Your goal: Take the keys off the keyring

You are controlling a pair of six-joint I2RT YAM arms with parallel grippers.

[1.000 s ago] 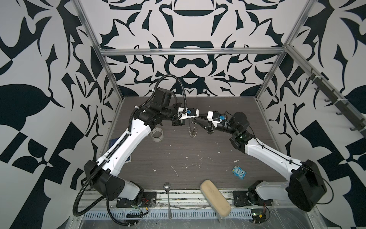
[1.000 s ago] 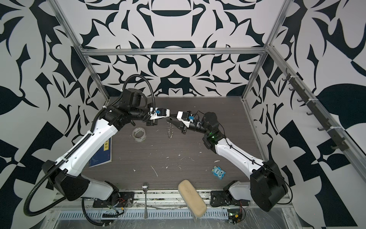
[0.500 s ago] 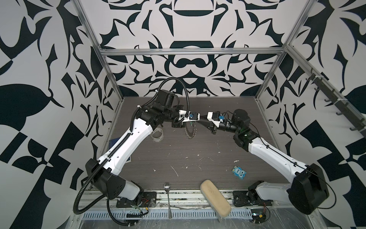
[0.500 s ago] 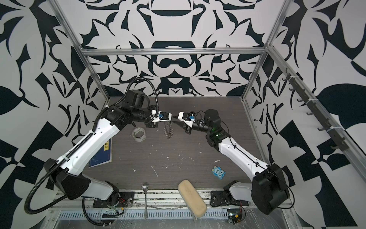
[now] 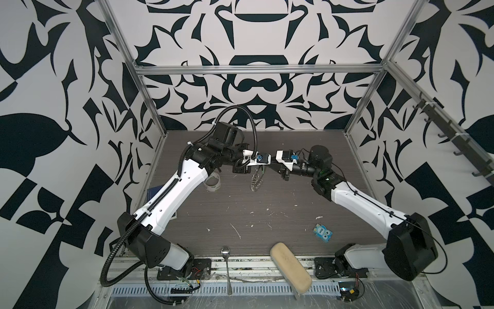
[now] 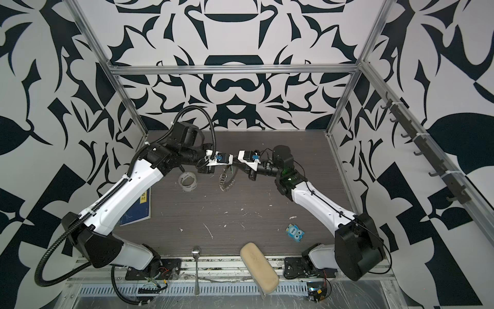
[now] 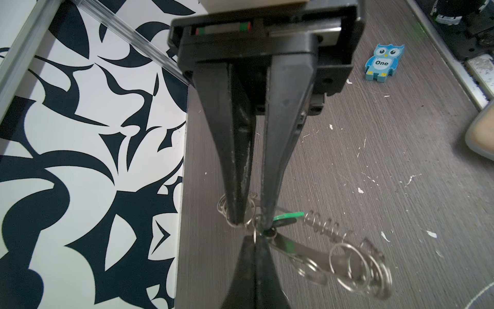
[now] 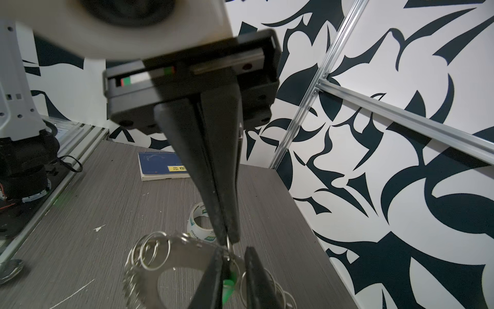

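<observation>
Grey wood-grain table (image 5: pixel 267 214) bears two white arms that reach inward until their grippers meet tip to tip above its far middle. A blue book (image 6: pixel 137 211) lies at the left edge and a beige case (image 5: pixel 290 263) at the front. The keyring (image 5: pixel 256 182), a loop of silvery rings, hangs below the meeting point. The left gripper (image 7: pixel 251 218) is clamped on small rings at the loop's top. The right gripper (image 8: pixel 227 240) is closing on the rings just beside it, fingers still slightly apart. A whitish tape roll (image 5: pixel 212 184) sits near the loop. The green key (image 7: pixel 290 215) juts out among the rings, beside the left gripper's fingers.
</observation>
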